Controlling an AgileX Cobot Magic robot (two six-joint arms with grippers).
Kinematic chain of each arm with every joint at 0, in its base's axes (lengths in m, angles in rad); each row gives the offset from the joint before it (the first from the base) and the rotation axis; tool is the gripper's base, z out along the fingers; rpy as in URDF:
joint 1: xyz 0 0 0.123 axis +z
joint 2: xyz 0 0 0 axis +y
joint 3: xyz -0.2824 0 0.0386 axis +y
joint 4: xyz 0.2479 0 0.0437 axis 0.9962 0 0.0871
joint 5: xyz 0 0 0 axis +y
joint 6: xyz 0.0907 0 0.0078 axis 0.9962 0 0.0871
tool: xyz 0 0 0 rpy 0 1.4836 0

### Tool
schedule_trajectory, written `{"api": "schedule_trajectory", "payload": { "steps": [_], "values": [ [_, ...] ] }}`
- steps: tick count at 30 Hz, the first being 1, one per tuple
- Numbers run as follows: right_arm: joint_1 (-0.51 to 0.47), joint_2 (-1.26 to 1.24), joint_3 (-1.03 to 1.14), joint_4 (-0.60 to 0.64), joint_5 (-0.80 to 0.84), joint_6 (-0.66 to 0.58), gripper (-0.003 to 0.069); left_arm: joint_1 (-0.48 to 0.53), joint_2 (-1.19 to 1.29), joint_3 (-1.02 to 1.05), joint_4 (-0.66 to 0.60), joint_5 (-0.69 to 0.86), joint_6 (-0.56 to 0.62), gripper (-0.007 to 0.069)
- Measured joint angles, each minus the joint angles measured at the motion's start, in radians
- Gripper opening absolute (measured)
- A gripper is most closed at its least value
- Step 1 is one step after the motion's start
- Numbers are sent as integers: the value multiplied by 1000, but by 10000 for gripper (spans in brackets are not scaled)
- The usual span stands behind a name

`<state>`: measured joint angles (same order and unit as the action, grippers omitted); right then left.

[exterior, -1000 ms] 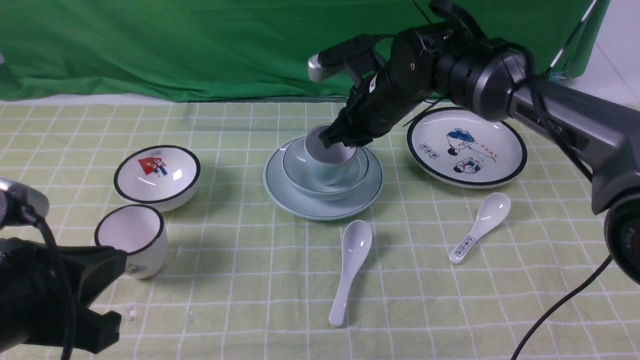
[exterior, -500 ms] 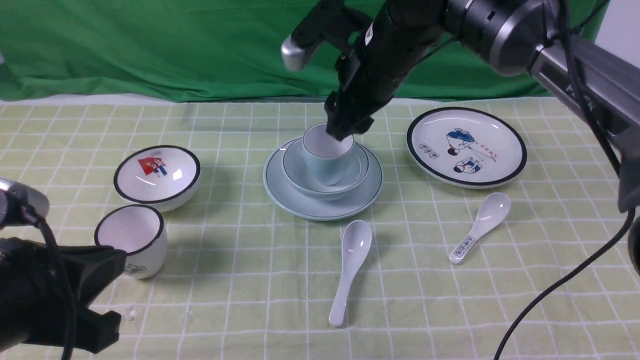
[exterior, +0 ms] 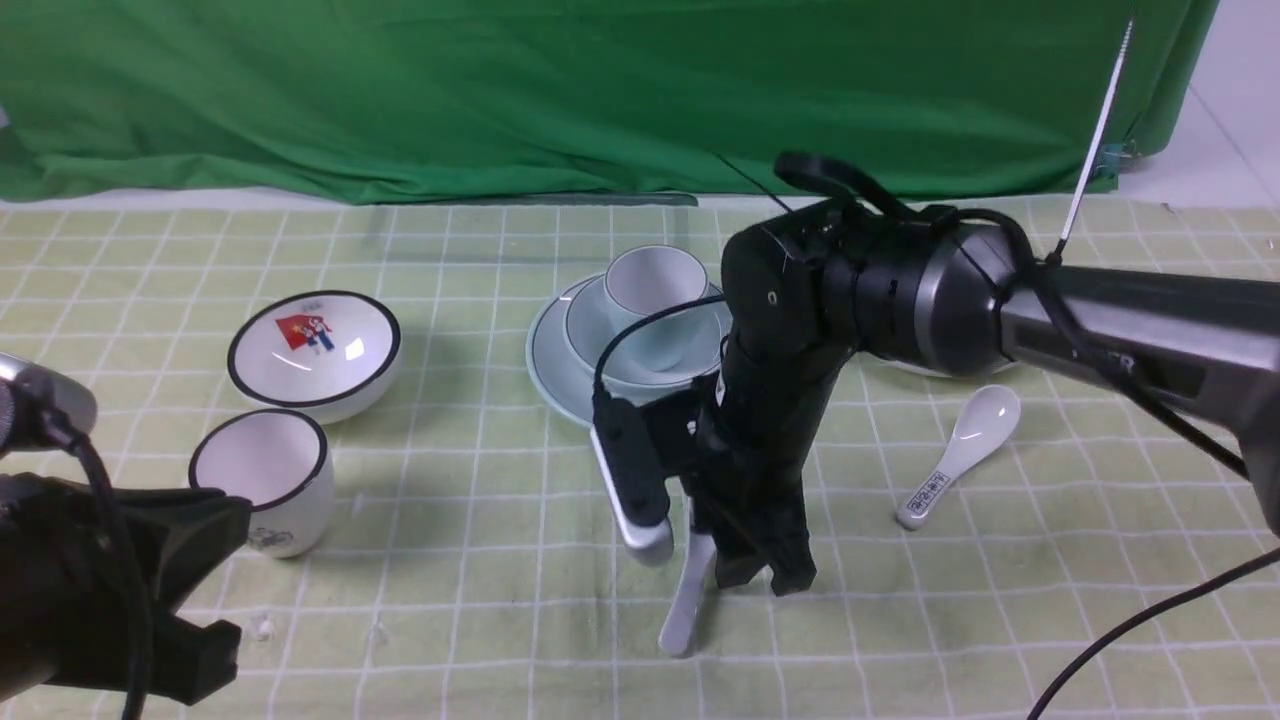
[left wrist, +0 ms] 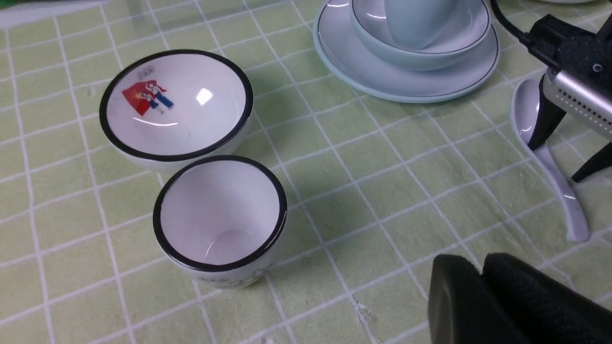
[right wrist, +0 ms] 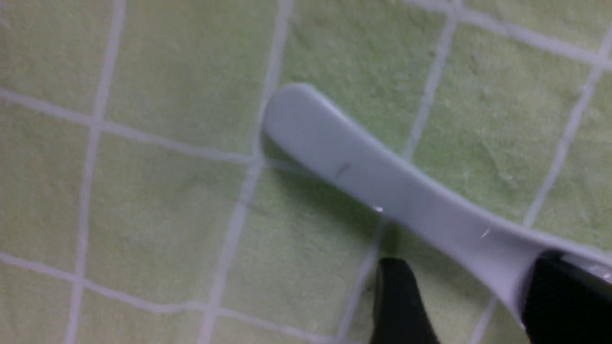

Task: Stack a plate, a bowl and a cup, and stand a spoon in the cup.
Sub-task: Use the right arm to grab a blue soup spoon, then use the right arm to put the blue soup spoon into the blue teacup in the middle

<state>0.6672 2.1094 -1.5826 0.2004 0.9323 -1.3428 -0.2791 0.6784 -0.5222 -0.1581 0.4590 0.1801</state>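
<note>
The pale blue cup [exterior: 655,290] stands in the pale blue bowl [exterior: 590,340], which sits on the pale blue plate [exterior: 555,370] at the table's middle. The stack also shows in the left wrist view, plate [left wrist: 363,71]. The plain spoon [exterior: 685,610] lies flat in front of the stack, its scoop hidden by my right arm. My right gripper [exterior: 755,580] is open and points down, with both fingers to the right of the spoon's handle [right wrist: 363,177] close to the cloth. My left gripper [left wrist: 480,265] is shut and empty at the near left.
A black-rimmed bowl [exterior: 315,345] and a black-rimmed cup [exterior: 262,480] stand at the left, close to my left gripper. A short printed spoon [exterior: 960,450] lies at the right. The cartoon plate is almost wholly hidden behind my right arm. A green cloth hangs at the back.
My right gripper let go of the cup in the bowl, rose, then swung forward and down over the plain spoon. The left arm has not moved.
</note>
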Motion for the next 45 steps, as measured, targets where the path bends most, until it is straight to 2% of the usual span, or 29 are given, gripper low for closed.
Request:
{"api": "schedule_trajectory", "payload": {
  "steps": [5,8,10,12,14,18,21,24,26,30,31,35,42,45],
  "values": [
    [20,-11,36,-1,-89,-24,383,0,0,0,0,-2,0,28],
    [22,-11,37,-1,-113,-28,340,0,0,0,0,-2,0,31],
    [22,-12,39,0,-128,-34,275,0,0,0,0,-2,0,34],
    [26,-14,43,9,-140,-35,257,0,0,0,0,-2,0,34],
    [32,-19,45,43,-145,-36,295,0,0,0,1,-2,0,35],
    [50,-21,45,90,-151,-58,417,0,0,0,1,-2,0,38],
    [59,-18,45,93,-154,-88,433,0,0,0,1,-2,0,40],
    [71,-7,45,94,-181,-103,377,0,0,0,1,-2,0,43],
    [73,-6,45,95,-202,-112,298,0,0,0,1,-2,0,43],
    [74,-7,30,117,-192,-75,90,0,0,0,1,-2,0,46],
    [73,-10,23,138,-187,-55,82,0,0,0,1,-3,0,47],
    [55,-44,1,279,-201,-16,85,0,0,0,1,-4,0,52],
    [-77,-106,-17,952,-570,-105,85,0,0,0,1,-12,0,58],
    [-111,-83,-25,1143,-674,-116,85,0,0,0,1,-17,0,60]
  ]
}}
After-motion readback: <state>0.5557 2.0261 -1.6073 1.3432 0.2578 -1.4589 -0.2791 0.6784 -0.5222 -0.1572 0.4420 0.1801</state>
